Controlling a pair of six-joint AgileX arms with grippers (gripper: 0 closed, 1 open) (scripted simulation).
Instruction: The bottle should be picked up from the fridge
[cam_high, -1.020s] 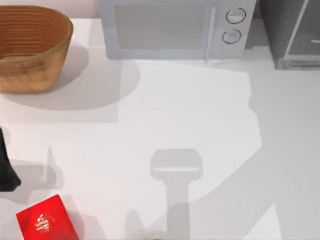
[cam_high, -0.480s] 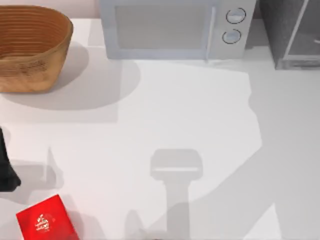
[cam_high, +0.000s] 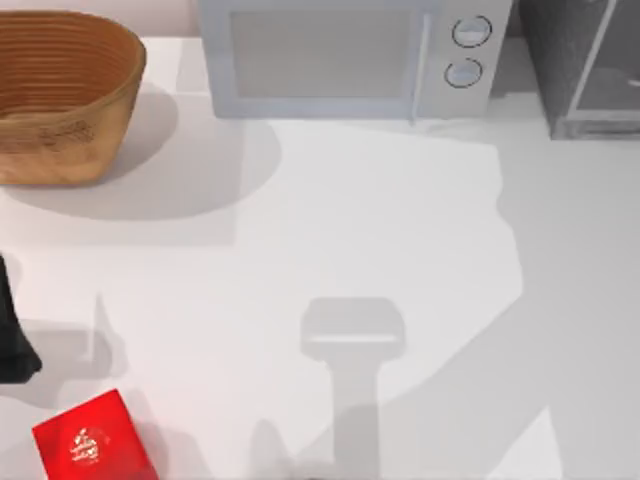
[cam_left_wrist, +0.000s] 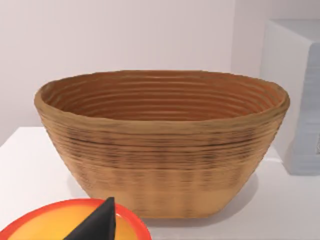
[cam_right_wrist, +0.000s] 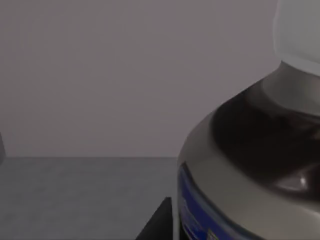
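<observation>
Approach stage of the bottle pick. In the top view the fridge occupies the upper right corner of the frame, beside the microwave at upper centre. The basket sits at upper left and the red box at lower left, all on the white table. My right wrist view looks into a grey enclosure, which I judge to be the fridge interior. There the bottle stands very close to the camera, with a dark rounded shoulder, a pale cap and a blue label band. A dark part of the right end effector lies just beside the bottle; I cannot tell whether it is open or closed. The left end effector idles facing the basket, and I cannot tell its state either. The next move, in my judgement, is to centre on the bottle's body, close, then withdraw level and clear of the door frame.
</observation>
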